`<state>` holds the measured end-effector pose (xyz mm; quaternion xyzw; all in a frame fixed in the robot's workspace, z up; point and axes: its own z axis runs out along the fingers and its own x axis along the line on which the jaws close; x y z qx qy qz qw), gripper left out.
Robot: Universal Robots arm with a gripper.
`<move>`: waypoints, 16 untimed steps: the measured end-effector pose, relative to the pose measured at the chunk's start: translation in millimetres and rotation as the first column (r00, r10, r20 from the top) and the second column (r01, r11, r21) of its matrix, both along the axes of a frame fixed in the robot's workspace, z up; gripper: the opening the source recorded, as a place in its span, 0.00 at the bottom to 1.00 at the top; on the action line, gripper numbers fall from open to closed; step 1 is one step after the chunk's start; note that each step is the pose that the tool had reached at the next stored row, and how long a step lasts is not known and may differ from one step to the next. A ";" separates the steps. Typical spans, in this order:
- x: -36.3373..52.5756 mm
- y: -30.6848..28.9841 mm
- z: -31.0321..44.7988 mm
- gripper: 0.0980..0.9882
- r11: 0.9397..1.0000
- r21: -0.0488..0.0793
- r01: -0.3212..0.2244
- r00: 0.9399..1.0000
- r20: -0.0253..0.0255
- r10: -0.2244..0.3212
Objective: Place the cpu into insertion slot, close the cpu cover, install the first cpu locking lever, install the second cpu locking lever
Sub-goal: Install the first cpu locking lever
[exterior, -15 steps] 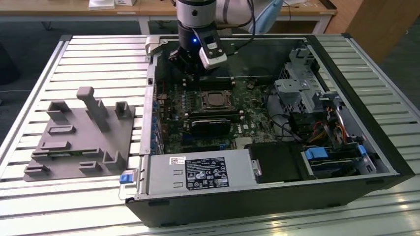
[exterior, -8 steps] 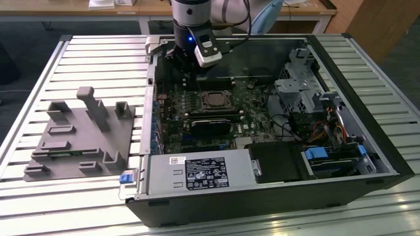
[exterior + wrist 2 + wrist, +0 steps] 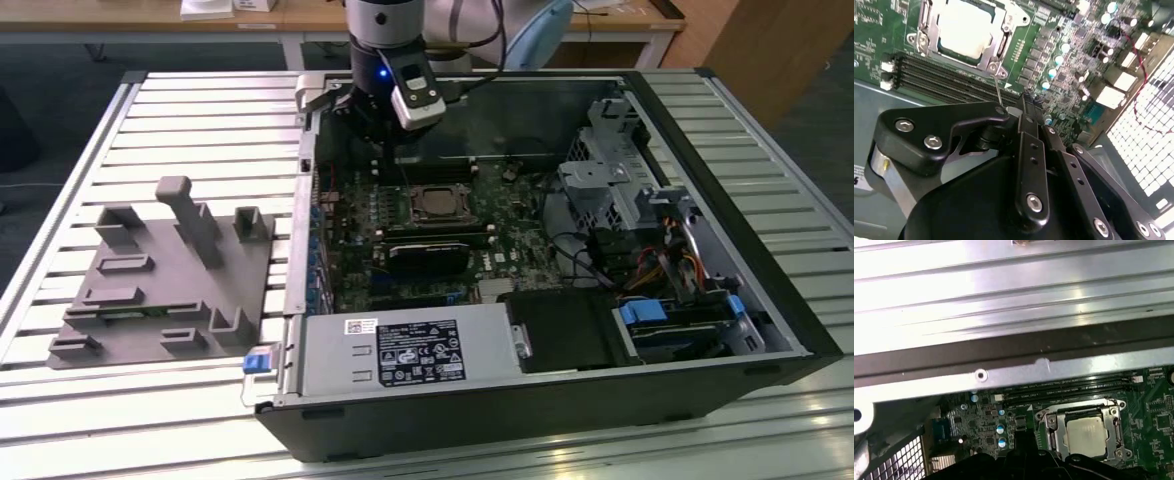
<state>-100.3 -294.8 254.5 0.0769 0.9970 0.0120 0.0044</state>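
The cpu (image 3: 966, 25) lies flat in the insertion slot on the green motherboard, its pale metal top showing; the slot itself is hidden beneath it. The cpu cover (image 3: 1004, 42) is folded down around it as a silvery frame. In the first wrist view the cpu (image 3: 1086, 432) sits inside that frame (image 3: 1052, 435). A thin locking lever (image 3: 998, 87) rises from the socket's corner to my fingertips. My gripper (image 3: 1013, 107) is shut; whether it pinches the lever I cannot tell. In the exterior view the gripper (image 3: 388, 150) hangs just beyond the cpu (image 3: 434, 203).
Long black memory slots (image 3: 939, 75) run between the socket and the case wall (image 3: 1004, 375). A black heatsink block (image 3: 427, 255) sits nearer than the socket. A power supply (image 3: 400, 352), a drive cage (image 3: 607, 170) and cables crowd the case. A grey fixture (image 3: 160, 275) stands at the exterior view's left.
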 end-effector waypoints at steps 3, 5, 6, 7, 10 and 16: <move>-0.9 3.2 -0.9 0.01 1.000 0.000 -0.001 1.000 0.000 0.001; -0.9 5.0 -1.0 0.01 1.000 0.000 -0.002 1.000 0.000 0.002; -0.9 5.9 -1.1 0.01 1.000 0.000 -0.003 1.000 0.000 0.003; -0.8 6.6 -1.1 0.01 1.000 0.000 -0.004 1.000 0.000 0.004; 1.4 7.3 -1.1 0.01 1.000 0.000 -0.006 1.000 0.000 0.006; 8.3 7.2 -1.2 0.01 1.000 0.000 -0.006 1.000 0.000 0.006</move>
